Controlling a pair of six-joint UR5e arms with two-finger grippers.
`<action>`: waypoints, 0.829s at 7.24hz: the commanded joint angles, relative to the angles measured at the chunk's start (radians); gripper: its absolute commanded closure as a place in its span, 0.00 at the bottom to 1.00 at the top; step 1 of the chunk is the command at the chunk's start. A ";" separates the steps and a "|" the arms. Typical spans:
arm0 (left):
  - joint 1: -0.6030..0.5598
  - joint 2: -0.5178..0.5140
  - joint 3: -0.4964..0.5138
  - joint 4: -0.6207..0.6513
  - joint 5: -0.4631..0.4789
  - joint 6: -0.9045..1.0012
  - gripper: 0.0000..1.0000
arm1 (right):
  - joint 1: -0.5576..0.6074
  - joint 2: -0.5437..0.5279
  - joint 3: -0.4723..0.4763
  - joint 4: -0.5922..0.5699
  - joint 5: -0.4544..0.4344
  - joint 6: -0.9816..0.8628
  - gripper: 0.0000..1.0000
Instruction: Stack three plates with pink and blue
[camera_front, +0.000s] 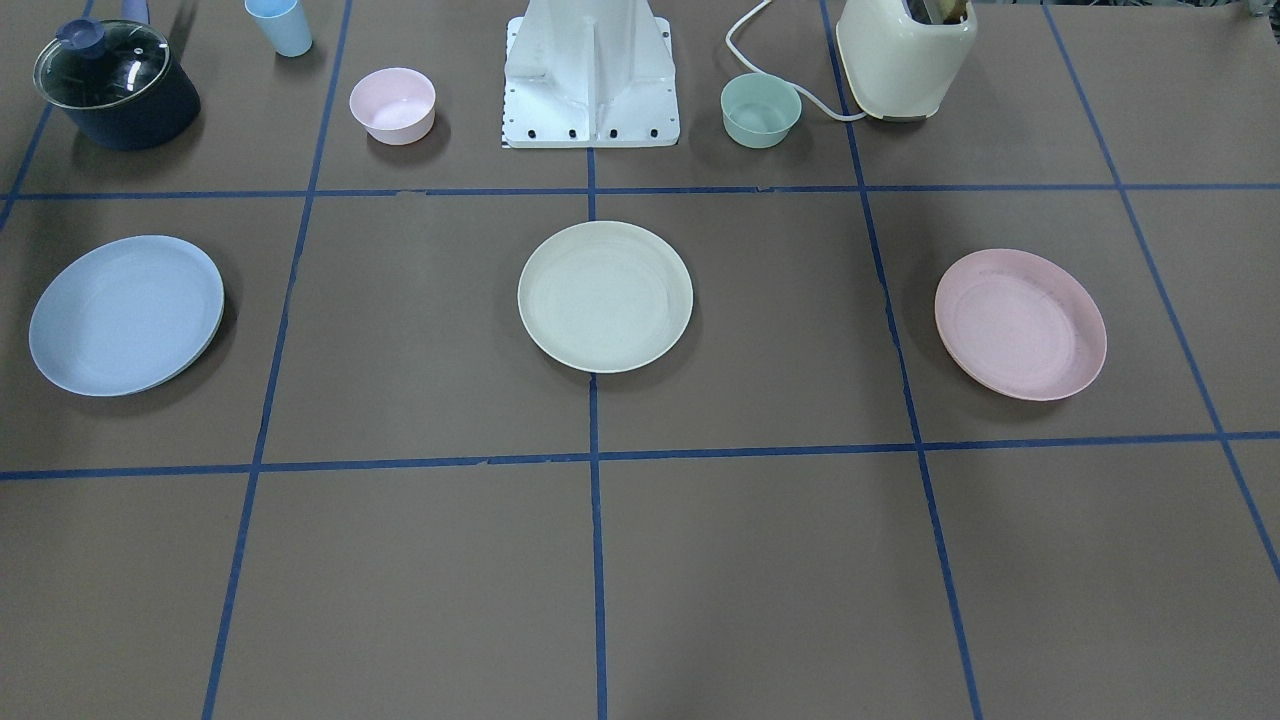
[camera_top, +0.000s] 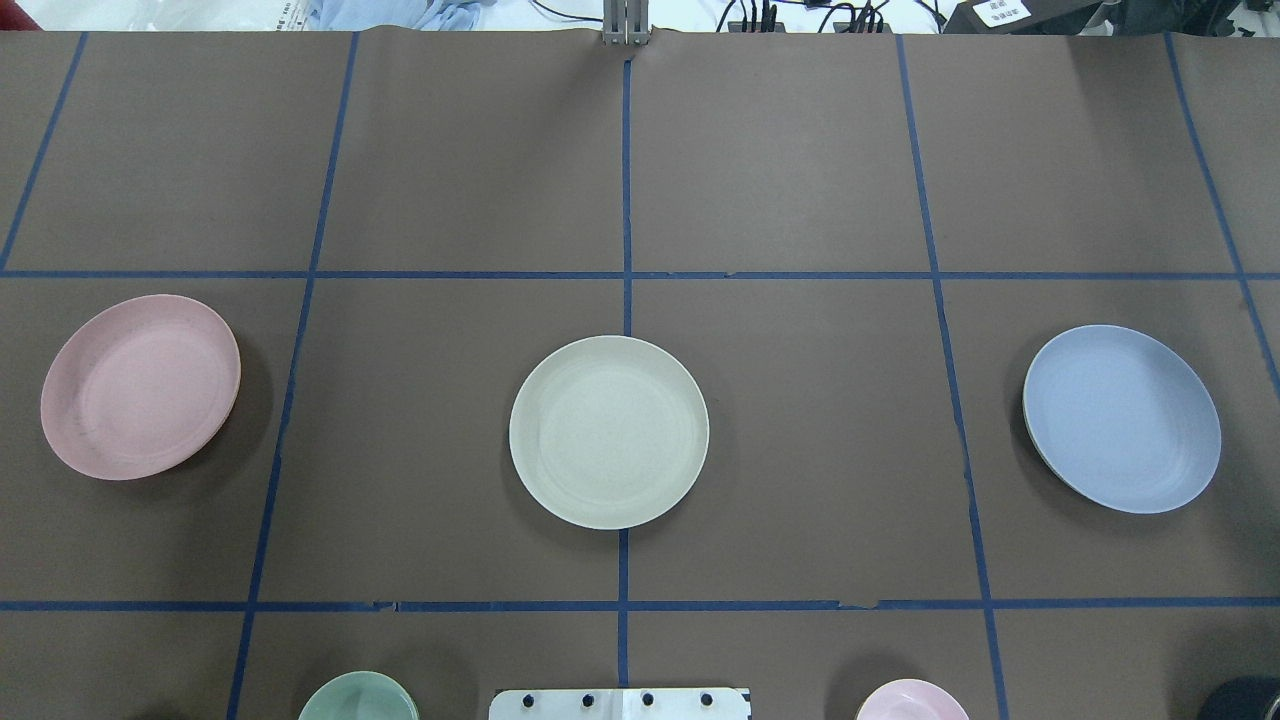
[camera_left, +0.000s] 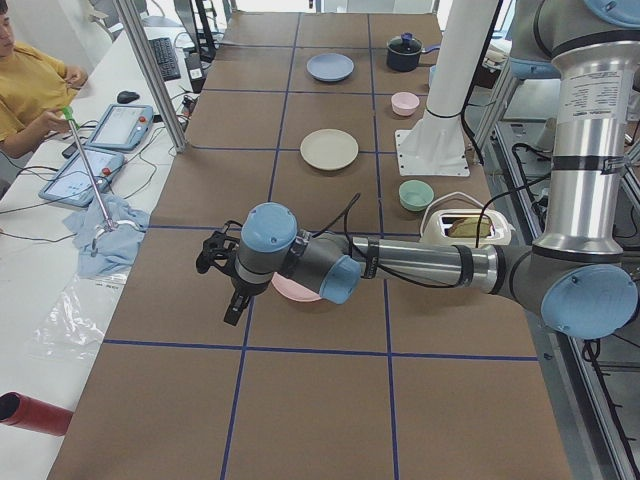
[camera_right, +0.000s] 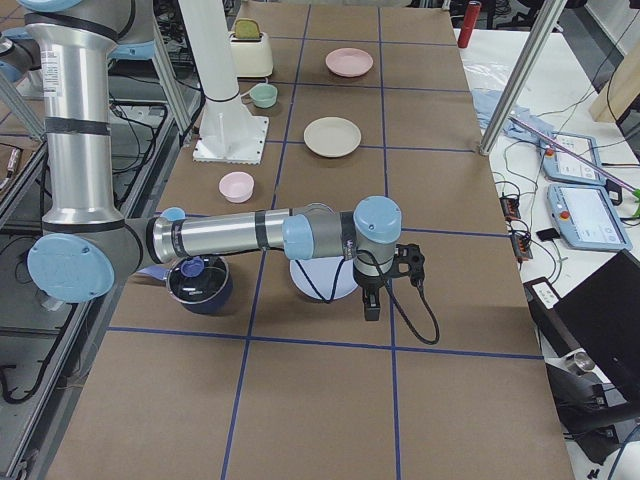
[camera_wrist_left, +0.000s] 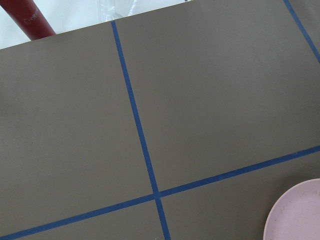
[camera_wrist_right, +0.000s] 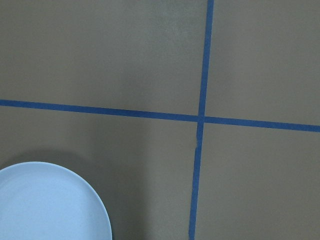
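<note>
Three plates lie apart in a row on the brown table. The cream-white plate (camera_front: 605, 296) is in the middle, in front of the robot base. The pale pink plate (camera_front: 1020, 323) is on my left side and the pale blue plate (camera_front: 125, 314) on my right side. My left gripper (camera_left: 232, 305) hangs above the table just beyond the pink plate (camera_left: 298, 292). My right gripper (camera_right: 370, 303) hangs just beyond the blue plate (camera_right: 325, 283). Both show only in the side views, and both are wide open.
By the robot base (camera_front: 590, 80) stand a small pink bowl (camera_front: 392, 105), a small green bowl (camera_front: 760, 110), a cream toaster (camera_front: 905, 55), a blue cup (camera_front: 280, 25) and a dark pot with a glass lid (camera_front: 115, 85). An operator (camera_left: 25, 85) sits beside the table.
</note>
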 joint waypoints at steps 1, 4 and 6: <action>0.004 0.021 -0.051 0.001 -0.001 0.008 0.00 | 0.000 0.002 -0.007 0.001 0.000 0.000 0.00; 0.002 0.061 -0.058 -0.015 -0.009 -0.001 0.00 | 0.000 0.003 -0.005 0.001 0.001 0.000 0.00; 0.004 0.085 -0.065 -0.018 -0.009 0.002 0.00 | -0.002 0.003 -0.004 -0.001 0.003 0.000 0.00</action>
